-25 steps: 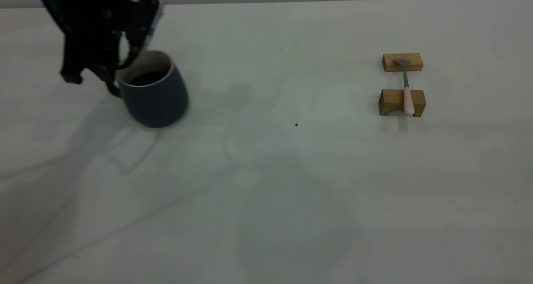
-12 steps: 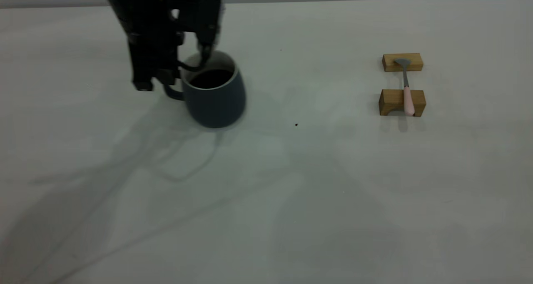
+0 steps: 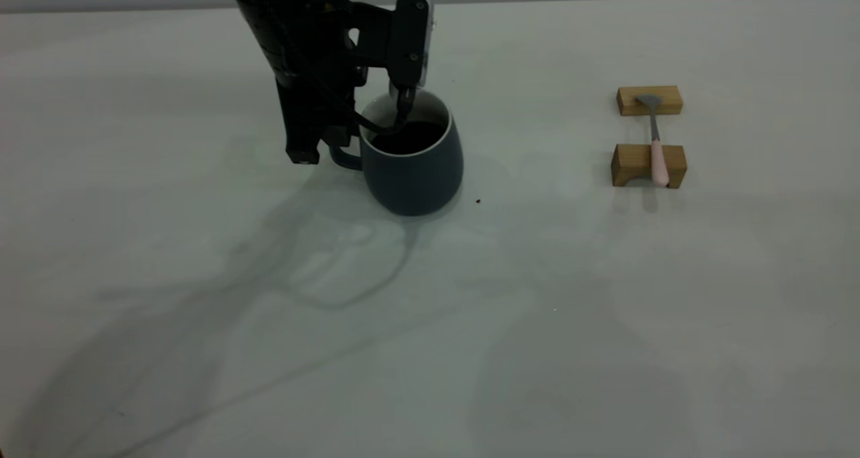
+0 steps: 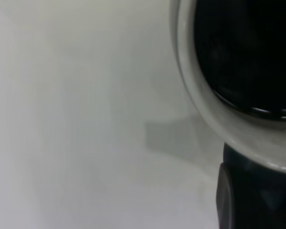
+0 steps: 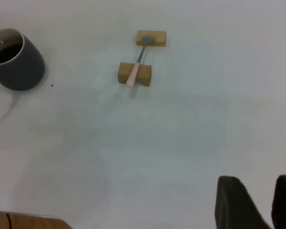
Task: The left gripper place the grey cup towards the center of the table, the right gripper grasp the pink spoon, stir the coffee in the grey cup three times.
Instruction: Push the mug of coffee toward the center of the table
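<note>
While the left gripper (image 3: 336, 150) pinches the cup (image 3: 413, 162) by its handle near mid-bench (image 3: 430, 324), the right gripper (image 5: 257, 202), jaws spread, hangs well off from the spoon (image 5: 136, 71), whose pink handle points back toward it.

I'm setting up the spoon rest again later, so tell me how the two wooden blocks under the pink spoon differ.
The far wooden block looks thinner and carries the grey bowl end of the pink spoon; the near wooden block looks thicker and carries the pink handle. The near block has an arched cutout along its bottom edge; none shows on the far one. Both are tan, lie crosswise to the spoon, and sit on the table.
</note>
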Motion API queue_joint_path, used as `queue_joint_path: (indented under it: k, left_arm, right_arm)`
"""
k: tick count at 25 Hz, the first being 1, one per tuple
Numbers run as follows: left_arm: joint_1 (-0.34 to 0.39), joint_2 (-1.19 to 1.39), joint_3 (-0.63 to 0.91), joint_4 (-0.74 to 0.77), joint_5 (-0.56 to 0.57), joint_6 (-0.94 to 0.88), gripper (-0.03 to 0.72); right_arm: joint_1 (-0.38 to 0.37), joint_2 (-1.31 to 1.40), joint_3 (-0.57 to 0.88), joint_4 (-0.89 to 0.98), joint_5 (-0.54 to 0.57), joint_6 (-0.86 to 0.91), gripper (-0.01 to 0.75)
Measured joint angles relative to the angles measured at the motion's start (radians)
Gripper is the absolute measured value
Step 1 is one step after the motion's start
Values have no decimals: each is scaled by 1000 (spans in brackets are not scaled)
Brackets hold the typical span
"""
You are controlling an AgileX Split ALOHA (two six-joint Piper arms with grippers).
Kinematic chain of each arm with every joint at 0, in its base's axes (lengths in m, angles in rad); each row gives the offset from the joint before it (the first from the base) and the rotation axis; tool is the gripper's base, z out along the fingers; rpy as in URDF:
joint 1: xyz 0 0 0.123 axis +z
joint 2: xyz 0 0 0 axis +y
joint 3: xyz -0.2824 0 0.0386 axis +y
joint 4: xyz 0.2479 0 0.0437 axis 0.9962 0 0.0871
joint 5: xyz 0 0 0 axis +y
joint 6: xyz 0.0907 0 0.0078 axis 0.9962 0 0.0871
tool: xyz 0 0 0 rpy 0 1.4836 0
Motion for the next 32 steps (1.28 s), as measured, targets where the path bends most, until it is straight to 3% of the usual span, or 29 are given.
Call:
queue_joint_path:
  k: [20, 24, 32]
  left_arm:
    - [-4, 1, 0, 13, -8, 27, 219]
    - [-4, 1, 0, 15, -13, 29, 291]
    - [-4, -13, 0, 16, -3, 30, 522]
  right_arm:
    - [0, 0, 0, 0, 0, 0, 238]
    - [0, 0, 0, 0, 0, 0, 238]
    - [0, 0, 0, 0, 0, 0, 238]
